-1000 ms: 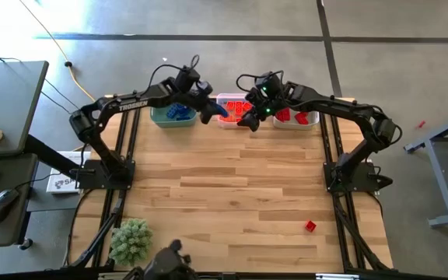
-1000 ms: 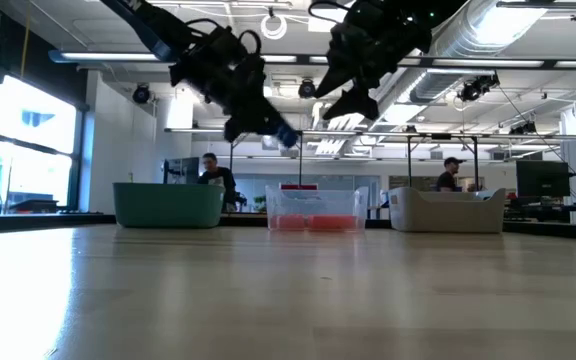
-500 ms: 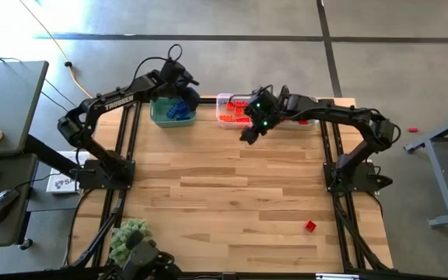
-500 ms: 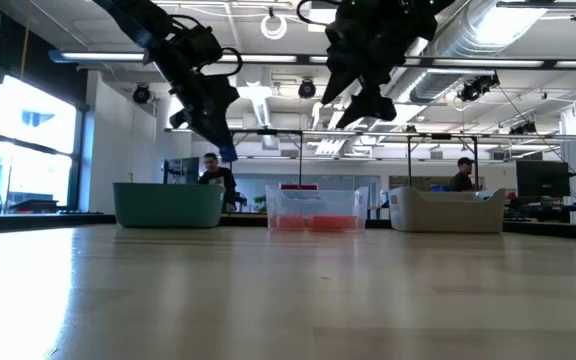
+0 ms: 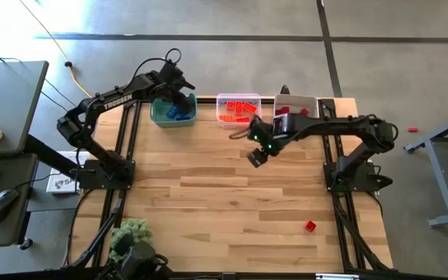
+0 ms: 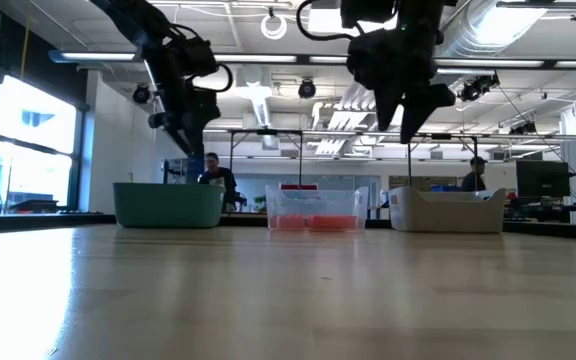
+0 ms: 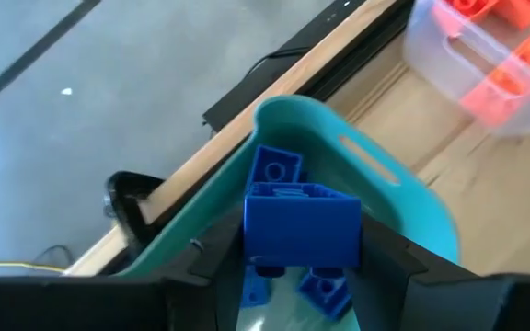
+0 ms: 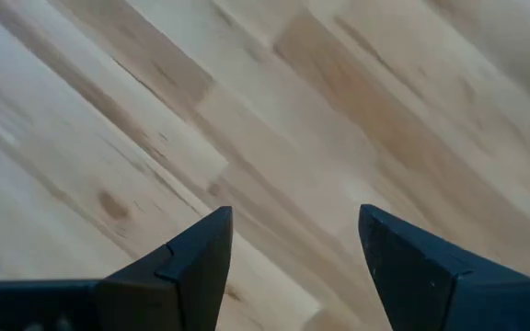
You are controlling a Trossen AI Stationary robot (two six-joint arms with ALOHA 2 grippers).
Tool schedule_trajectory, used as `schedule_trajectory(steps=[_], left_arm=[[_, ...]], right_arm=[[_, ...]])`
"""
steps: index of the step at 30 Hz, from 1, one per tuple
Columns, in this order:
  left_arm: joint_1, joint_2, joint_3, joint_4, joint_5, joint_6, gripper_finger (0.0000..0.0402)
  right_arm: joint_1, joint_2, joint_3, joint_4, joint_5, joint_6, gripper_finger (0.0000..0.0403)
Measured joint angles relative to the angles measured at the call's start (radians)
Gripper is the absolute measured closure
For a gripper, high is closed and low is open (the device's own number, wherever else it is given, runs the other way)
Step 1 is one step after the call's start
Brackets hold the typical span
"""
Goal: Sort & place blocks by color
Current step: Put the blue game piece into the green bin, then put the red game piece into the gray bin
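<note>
A blue brick (image 7: 300, 225) sits between my left fingers (image 7: 385, 262) above the teal bin (image 5: 173, 113) of blue bricks (image 5: 179, 111). Orange bricks (image 5: 238, 111) fill the clear bin (image 5: 222, 99); one red brick (image 5: 309, 226) lies alone on the surface (image 5: 232, 194).

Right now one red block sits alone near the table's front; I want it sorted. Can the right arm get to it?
Probably yes: the right gripper is open and empty, with bare table between it and the red block.

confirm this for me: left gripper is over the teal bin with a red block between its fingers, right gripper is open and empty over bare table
Not quite: the block between the left gripper's fingers is blue, not red, as the left wrist view shows. The rest stands: it hangs over the teal bin, and the right gripper is open and empty over bare table.
</note>
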Motion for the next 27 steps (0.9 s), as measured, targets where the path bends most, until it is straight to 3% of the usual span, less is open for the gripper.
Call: schedule_trajectory(steps=[9, 17, 27], left_arm=[[0.0, 0.0, 0.0, -0.028, -0.03, 0.047, 0.0229], [-0.002, 0.0, 0.0, -0.035, -0.025, -0.016, 0.02], [-0.032, -0.03, 0.0, -0.032, 0.15, -0.131, 0.0201]], right_arm=[[0.167, 0.0, 0.0, -0.179, 0.091, 0.198, 0.0178], [0.302, 0.0, 0.0, -0.273, 0.096, 0.234, 0.0178], [0.437, 0.0, 0.0, -0.45, 0.159, 0.402, 0.0178]])
